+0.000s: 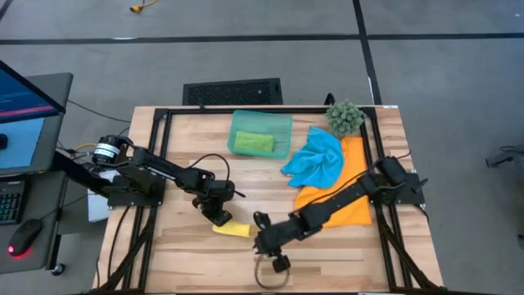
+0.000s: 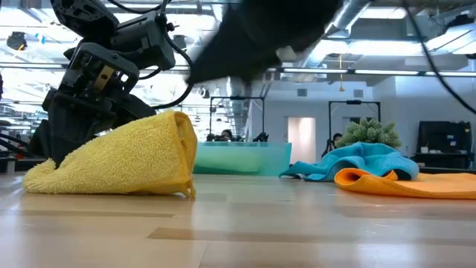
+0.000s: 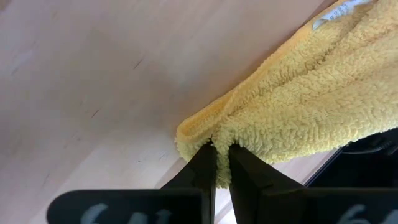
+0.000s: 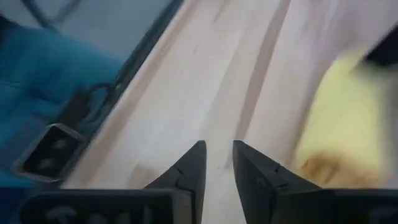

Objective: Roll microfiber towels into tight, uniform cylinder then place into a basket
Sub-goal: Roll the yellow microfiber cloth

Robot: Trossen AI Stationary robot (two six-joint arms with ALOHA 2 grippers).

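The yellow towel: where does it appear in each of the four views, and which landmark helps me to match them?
High view: yellow towel low, left of centre, at the left end effector.
Low view: big yellow mound at left.
Left wrist view: fills the upper right, pinched by the fingers.
Right wrist view: blurred yellow patch at right.
Shared landmark: the blue towel, seen in the high and low views.

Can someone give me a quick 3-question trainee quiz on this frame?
1. True or false: the left tool is shut on the yellow towel.
2. Which towel lies in the basket? A) orange B) green C) blue
3. Fill in: the blue towel lies partly on the ____ towel.

Key: 1 true; 2 B, the green towel; 3 orange, the orange towel.
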